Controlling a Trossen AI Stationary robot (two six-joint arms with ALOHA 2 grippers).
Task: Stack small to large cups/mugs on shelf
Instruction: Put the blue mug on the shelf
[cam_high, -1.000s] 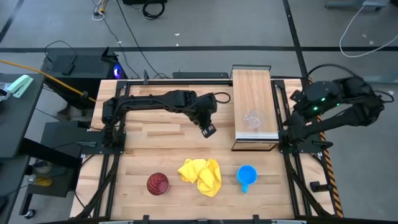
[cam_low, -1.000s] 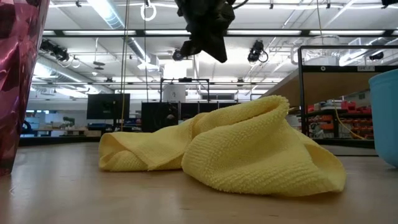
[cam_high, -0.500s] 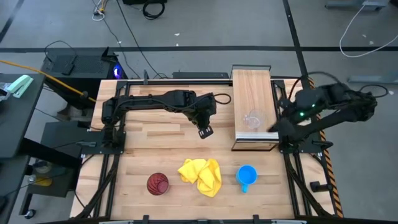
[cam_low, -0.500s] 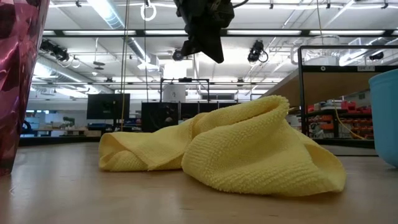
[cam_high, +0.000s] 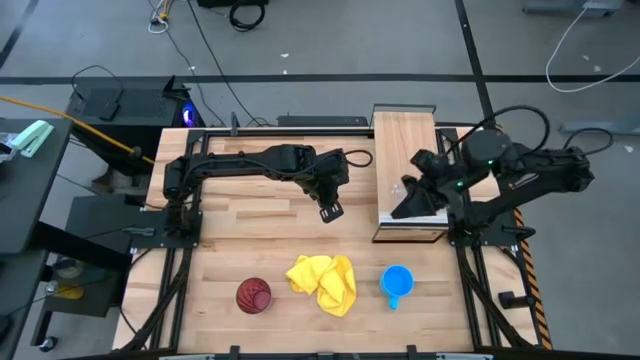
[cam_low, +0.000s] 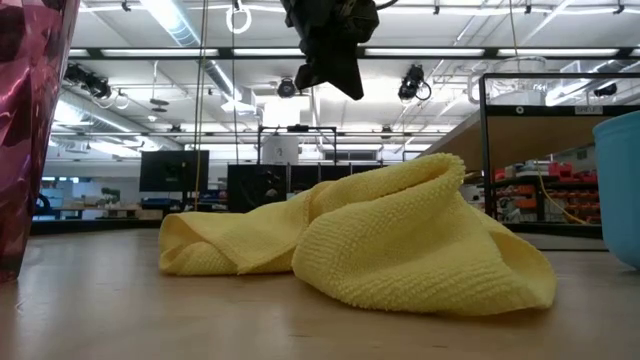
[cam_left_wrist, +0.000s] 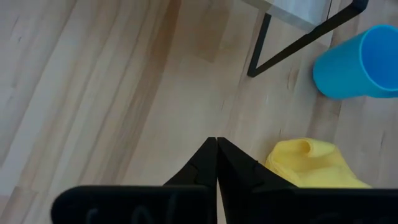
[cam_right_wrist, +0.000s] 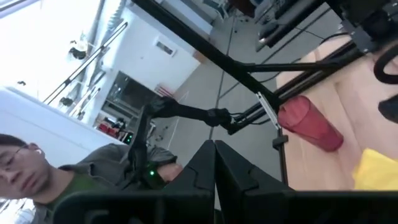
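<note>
Seen from above, we find the left tool (cam_high: 332, 210) with its fingers pressed together, empty, above the bare middle of the butcher-block tabletop (cam_high: 250, 225). The right tool (cam_high: 412, 200), likewise closed on nothing, hangs over the long light-wood plank shelf (cam_high: 405, 135), hiding the spot just beside its front end. Near the tabletop's front edge we see the dark red ribbed tumbler (cam_high: 253, 295), the crumpled yellow cloth (cam_high: 322, 281) and the bright blue handled mug (cam_high: 397, 283), each apart.
</note>
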